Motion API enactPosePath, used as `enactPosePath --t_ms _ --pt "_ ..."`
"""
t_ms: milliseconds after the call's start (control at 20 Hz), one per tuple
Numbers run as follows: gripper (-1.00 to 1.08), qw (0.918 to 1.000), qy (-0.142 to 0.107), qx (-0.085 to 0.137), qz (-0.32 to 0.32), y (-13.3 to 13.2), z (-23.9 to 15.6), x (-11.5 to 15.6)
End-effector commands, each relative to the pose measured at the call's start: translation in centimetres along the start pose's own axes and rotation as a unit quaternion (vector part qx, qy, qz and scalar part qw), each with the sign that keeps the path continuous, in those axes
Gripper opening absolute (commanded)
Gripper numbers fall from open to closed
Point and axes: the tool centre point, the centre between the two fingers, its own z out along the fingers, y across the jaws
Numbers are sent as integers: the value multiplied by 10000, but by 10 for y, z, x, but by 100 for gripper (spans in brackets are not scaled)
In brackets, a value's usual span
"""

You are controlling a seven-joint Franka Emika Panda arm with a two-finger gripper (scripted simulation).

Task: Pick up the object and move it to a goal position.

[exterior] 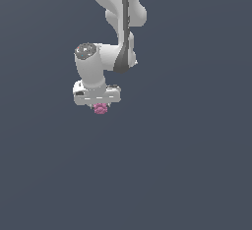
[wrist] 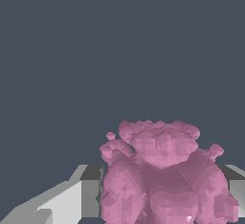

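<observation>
From my remote station I see the pincer (exterior: 100,107) pointing down, and the pink object (exterior: 101,108) sits directly below the white hand, in line with it and not off to either side. In the wrist view the object (wrist: 162,175) fills the space between the two fingers (wrist: 91,196), with a finger on each side of it. The fingers seem to touch its lumpy flanks, so I judge that the pincer is closed on the object (I cannot see the contact faces themselves, because the blob covers them).

About the place on the tabletop (exterior: 197,175): the surface is an even dark grey, and no edge or corner shows in either view, so I cannot name which edge the object is near. I also cannot tell from these views if the object rests on the tabletop or is already lifted, since there is no shadow to read.

The object has no clear long axis. It is roughly round, a cluster of bumps, a little wider than it is tall in the wrist view. So the grip direction matters little here; what matters is that the object stays centred between the fingers.

There is only one arm, so no choice of hand. No goal marker shows in either view, and I cannot say which way the carry should go. The bumpy surface may slip under a light grip.
</observation>
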Motion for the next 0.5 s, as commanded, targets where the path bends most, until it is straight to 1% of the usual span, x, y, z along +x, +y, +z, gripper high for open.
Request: enactPosePath --t_ms 0,250,450 --pt "-100 10000 1 1 -2 4 -7 -15" --pt "-100 10000 1 1 -2 11 -18 -35" --pt "-100 10000 1 1 -2 14 -23 -43"
